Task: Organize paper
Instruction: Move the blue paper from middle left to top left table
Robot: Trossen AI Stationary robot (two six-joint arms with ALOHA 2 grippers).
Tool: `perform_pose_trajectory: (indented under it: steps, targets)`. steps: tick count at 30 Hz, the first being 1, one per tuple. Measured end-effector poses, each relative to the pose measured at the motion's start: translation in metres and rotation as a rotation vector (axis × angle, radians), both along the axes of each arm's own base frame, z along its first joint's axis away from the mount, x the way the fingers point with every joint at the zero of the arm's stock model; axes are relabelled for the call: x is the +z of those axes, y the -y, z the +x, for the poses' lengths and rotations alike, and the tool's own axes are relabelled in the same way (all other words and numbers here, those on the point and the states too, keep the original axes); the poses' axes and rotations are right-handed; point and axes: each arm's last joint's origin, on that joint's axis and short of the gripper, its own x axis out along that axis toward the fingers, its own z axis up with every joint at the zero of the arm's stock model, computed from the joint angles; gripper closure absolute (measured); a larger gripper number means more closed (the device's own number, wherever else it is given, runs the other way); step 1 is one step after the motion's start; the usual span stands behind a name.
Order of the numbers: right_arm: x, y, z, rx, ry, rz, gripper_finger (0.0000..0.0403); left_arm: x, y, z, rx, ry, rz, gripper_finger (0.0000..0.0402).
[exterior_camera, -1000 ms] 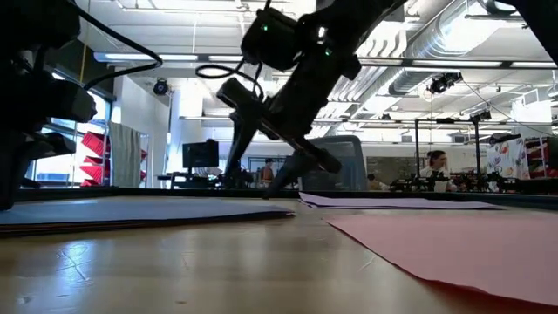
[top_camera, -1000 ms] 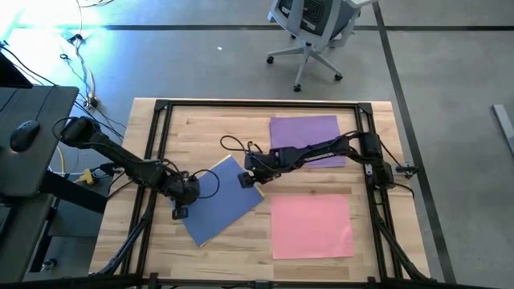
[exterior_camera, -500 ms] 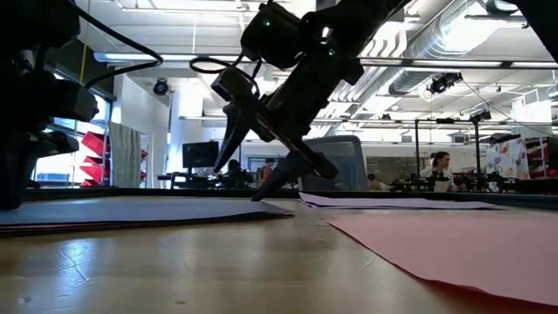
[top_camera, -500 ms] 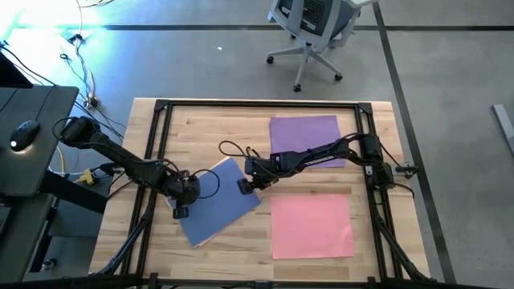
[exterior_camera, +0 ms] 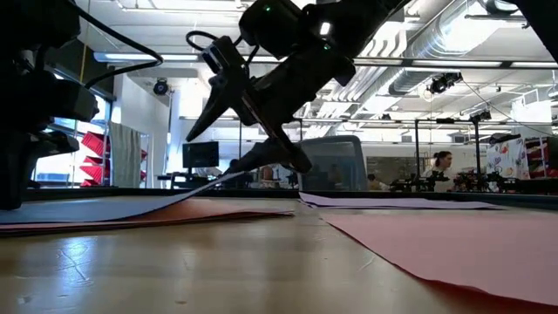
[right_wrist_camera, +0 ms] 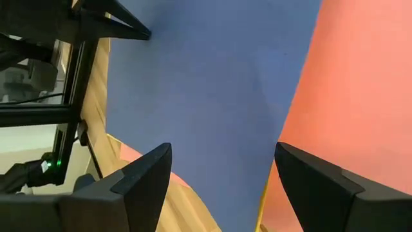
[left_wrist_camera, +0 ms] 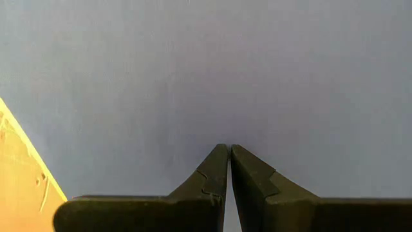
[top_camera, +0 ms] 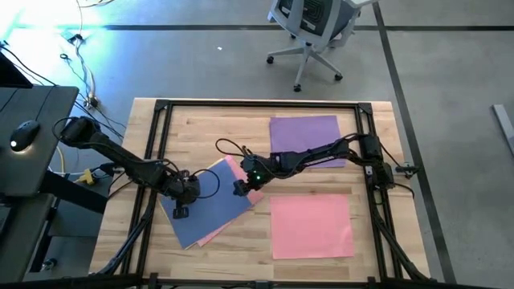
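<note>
left gripper: fingers pressed together, tips on blue sheet | right gripper: fingers spread at the sheet's lifted edge | pink sheet showing beneath

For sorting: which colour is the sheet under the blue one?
Pink sheet, clearest in the high view.

2 dark jointed arms, looping black cables

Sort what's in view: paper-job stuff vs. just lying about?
Job:
- blue sheet, shut left gripper pressing on it
- pink sheet under it, by the open right gripper
- purple sheet
- separate pink sheet

Lying about:
- office chair
- floor cables
- mouse
</note>
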Motion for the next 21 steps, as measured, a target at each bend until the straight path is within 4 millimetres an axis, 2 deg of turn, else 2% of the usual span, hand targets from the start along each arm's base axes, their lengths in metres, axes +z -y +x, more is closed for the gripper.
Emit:
perform_pose_trajectory:
  steps: [8, 17, 21]
  targets:
    - [-0.006, -0.008, -0.006, -0.026, -0.084, -0.054, 0.0142, 0.002, 0.001, 0.004, 0.01, 0.056, 0.012, 0.0402]
    - [-0.009, -0.021, -0.011, -0.088, -0.14, -0.107, 0.0217, -0.009, 0.006, 0.02, 0.022, 0.131, 0.07, 0.0402]
    - [-0.01, -0.02, -0.012, -0.097, -0.156, -0.12, 0.0227, -0.018, 0.012, 0.035, -0.039, 0.182, 0.076, 0.0402]
